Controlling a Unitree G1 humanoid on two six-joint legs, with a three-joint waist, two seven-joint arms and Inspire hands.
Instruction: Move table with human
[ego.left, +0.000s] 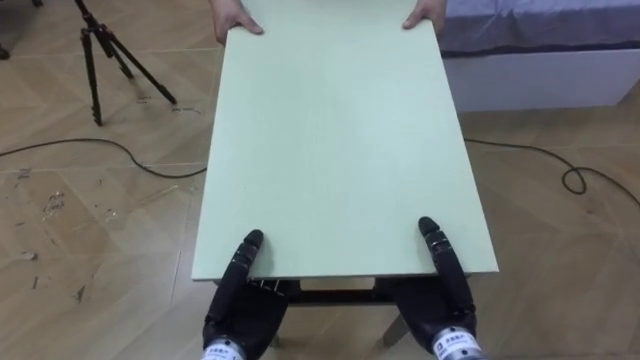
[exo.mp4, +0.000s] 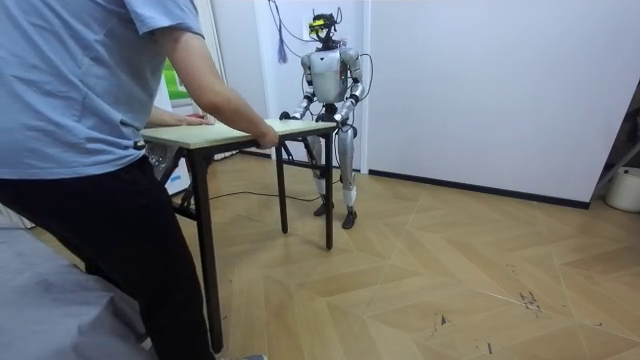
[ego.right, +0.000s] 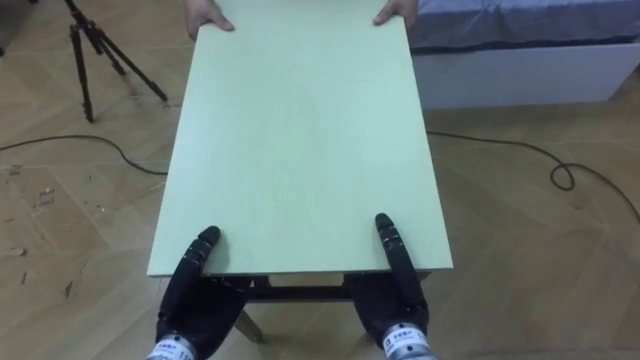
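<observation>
A table with a pale green top (ego.left: 330, 140) stands between me and a person. My left hand (ego.left: 240, 300) clasps the near edge at its left corner, thumb lying on top and the other fingers under the board. At the right corner my right hand (ego.left: 445, 300) holds the same edge the same way. The person's two hands (ego.left: 237, 22) grip the far edge at both corners. In the room view the person in a blue shirt leans over the table (exo.mp4: 240, 132) while I stand upright at its other end, close to a white wall.
A black tripod (ego.left: 100, 60) stands on the wood floor at the far left. A low bed (ego.left: 540, 60) with a white base lies at the far right. Dark cables (ego.left: 570, 175) curl on the floor on both sides. A white bucket (exo.mp4: 625, 188) sits by the wall.
</observation>
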